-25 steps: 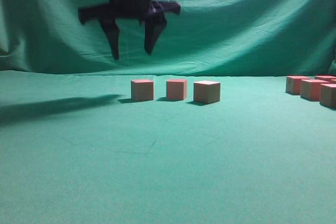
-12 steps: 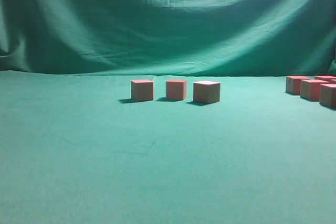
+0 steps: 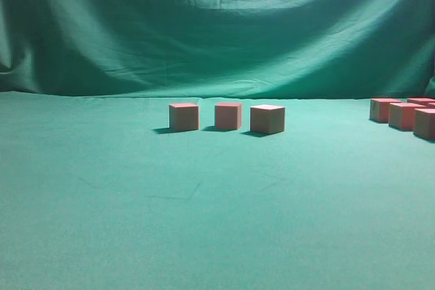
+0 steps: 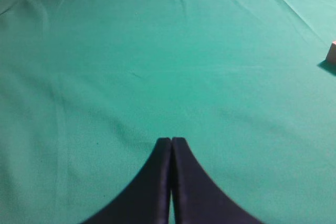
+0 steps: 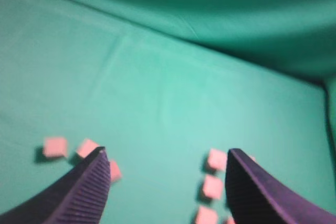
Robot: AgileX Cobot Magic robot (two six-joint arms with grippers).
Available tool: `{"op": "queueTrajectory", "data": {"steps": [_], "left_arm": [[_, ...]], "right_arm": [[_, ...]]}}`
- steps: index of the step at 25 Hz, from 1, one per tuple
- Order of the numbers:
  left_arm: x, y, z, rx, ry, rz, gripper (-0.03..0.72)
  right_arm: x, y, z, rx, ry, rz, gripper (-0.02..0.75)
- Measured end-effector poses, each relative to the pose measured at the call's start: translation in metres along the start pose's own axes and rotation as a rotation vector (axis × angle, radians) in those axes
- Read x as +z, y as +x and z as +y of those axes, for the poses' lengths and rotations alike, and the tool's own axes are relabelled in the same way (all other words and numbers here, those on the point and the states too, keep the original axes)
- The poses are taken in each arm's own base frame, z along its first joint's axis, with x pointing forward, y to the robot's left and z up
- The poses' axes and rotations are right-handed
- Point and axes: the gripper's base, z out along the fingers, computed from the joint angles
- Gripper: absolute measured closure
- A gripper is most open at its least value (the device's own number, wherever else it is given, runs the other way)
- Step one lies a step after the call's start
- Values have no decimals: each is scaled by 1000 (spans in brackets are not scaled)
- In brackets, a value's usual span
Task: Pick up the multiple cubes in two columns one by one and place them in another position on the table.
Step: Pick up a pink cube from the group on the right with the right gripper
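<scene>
Three cubes [image 3: 228, 117] placed; our right pincer [image 5: 165, 182] is wide open, empty, left pincer [image 4: 171, 142] closed. Center over next cube [image 5: 213, 186].

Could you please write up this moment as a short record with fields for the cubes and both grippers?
placed cubes: three cubes in a row mid-table, apart
waiting cubes: cluster at the right edge, cut off by the frame
left gripper: shut, empty, over bare table
right gripper: open, empty, high above the cubes
</scene>
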Motion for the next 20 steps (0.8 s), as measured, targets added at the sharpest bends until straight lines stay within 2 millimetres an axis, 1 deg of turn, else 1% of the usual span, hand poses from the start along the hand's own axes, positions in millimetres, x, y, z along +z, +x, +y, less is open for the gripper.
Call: {"op": "queueTrajectory", "data": {"steps": [3, 6, 11, 14, 18, 20], "left_arm": [[0, 0, 0, 0, 0, 0, 688], [0, 0, 0, 0, 0, 0, 688], [0, 0, 0, 0, 0, 0, 688], [0, 0, 0, 0, 0, 0, 688], [0, 0, 0, 0, 0, 0, 688], [0, 0, 0, 0, 0, 0, 688]], "right_arm": [[7, 36, -23, 60, 67, 99, 300], [17, 73, -43, 100, 126, 207, 300], [46, 137, -70, 227, 175, 439, 300], [67, 171, -83, 305, 134, 560, 300], [87, 201, -95, 385, 41, 594, 300], [97, 210, -102, 385, 28, 591, 300]]}}
